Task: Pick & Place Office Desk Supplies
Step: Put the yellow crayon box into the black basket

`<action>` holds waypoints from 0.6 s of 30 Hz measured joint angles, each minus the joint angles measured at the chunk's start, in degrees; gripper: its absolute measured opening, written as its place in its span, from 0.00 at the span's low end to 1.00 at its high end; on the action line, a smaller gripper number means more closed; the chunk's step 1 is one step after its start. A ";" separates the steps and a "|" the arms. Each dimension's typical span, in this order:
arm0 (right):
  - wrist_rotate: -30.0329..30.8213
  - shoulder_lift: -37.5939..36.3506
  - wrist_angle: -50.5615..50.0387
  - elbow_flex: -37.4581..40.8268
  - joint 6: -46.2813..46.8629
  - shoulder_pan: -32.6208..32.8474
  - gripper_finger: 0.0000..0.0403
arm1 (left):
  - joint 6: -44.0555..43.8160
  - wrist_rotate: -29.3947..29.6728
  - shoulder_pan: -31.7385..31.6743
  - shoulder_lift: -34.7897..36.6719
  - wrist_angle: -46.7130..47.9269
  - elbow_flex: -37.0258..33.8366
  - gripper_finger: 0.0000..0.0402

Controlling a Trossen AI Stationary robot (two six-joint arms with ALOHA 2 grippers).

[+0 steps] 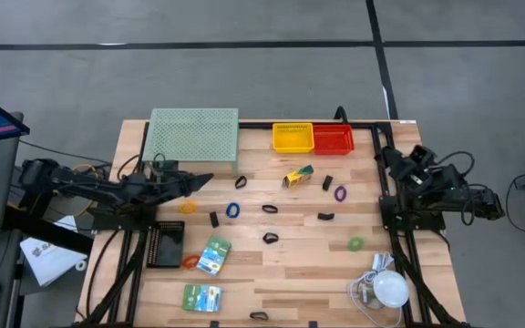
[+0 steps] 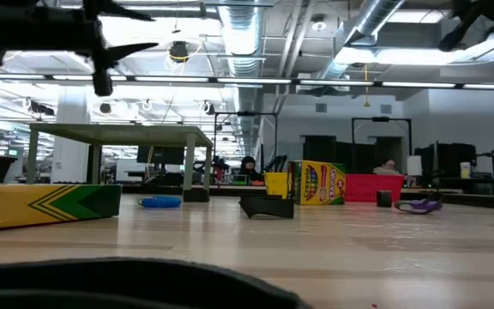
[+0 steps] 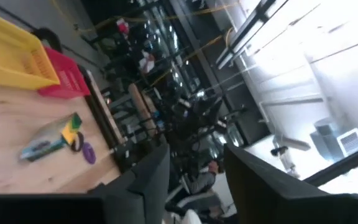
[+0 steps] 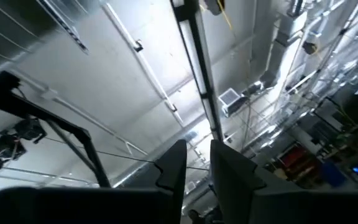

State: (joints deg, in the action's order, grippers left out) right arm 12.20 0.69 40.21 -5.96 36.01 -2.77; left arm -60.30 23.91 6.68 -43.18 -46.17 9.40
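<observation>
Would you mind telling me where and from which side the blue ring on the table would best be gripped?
The blue ring lies flat on the wood, clear of the black clip beside it. Probably best to come straight down from above and pinch one side of its thin band, one finger inside the loop and one outside. The left gripper hovers nearest, with its fingers open.

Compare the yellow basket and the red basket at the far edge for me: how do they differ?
Seen from above, the yellow basket is yellow and sits nearer the pale-green mesh stand; the red basket is red and sits on its other side, toward the right arm. They touch side by side. Both are small rectangular open mesh bins, and both look empty.
</observation>
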 joint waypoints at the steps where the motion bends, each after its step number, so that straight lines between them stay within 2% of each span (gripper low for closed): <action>1: -0.29 0.05 0.91 0.00 -0.05 0.15 0.18 | 0.09 -0.75 0.00 -1.61 0.07 1.65 0.41; 5: -1.67 1.49 8.87 0.00 -4.75 1.15 0.18 | 8.08 -6.25 0.62 -9.08 -0.01 11.24 0.48; 8: -1.39 2.77 14.29 -0.60 -9.79 1.40 0.18 | 16.34 -8.74 1.01 -14.82 3.81 19.65 0.52; 12: -0.54 5.49 14.29 -3.93 -14.35 1.51 0.18 | 26.47 -10.43 0.96 -20.45 16.81 30.94 0.54; 15: -2.89 9.22 14.17 -7.44 -16.58 2.05 0.18 | 33.05 -10.38 0.96 -23.04 28.66 39.38 0.54; 18: -4.95 13.55 11.13 -12.17 -17.14 2.58 0.18 | 41.36 -7.81 0.98 -25.08 40.00 46.74 0.53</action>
State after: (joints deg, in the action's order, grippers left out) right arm 7.25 14.24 51.34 -18.13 18.87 -0.19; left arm -18.94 16.10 7.66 -68.26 -6.17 56.14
